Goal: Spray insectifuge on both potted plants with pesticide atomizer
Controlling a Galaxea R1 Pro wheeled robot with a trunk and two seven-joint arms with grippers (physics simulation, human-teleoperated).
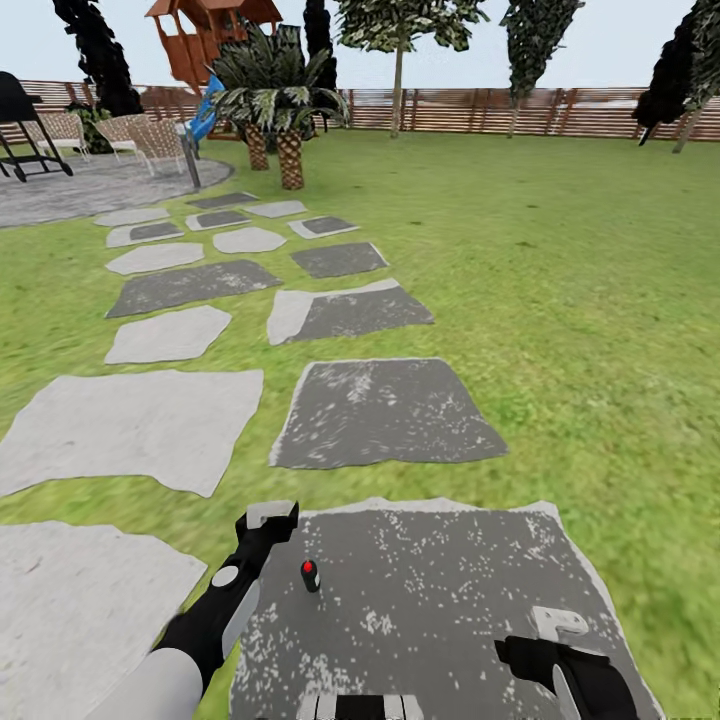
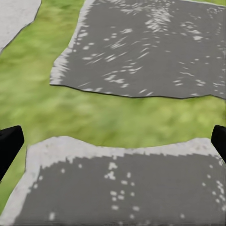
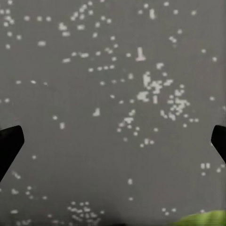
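Note:
The pesticide atomizer (image 1: 310,575), a small black bottle with a red top, stands upright on the dark paving slab (image 1: 450,600) right in front of me. My left gripper (image 1: 270,517) hovers just left of and slightly beyond it, open and empty; in the left wrist view its black fingertips (image 2: 8,146) sit wide apart over slab and grass. My right gripper (image 1: 556,628) hangs over the same slab's right side, also open, with speckled stone between its fingertips (image 3: 9,143). The two low potted plants are out of view.
Grey stone slabs (image 1: 130,425) lead across the lawn (image 1: 580,260) toward tall palms (image 1: 275,110). A round paved patio (image 1: 90,185) with wicker chairs (image 1: 150,140) and a black grill (image 1: 20,125) lies far left. A wooden playhouse (image 1: 205,35) and slat fence (image 1: 520,110) stand behind.

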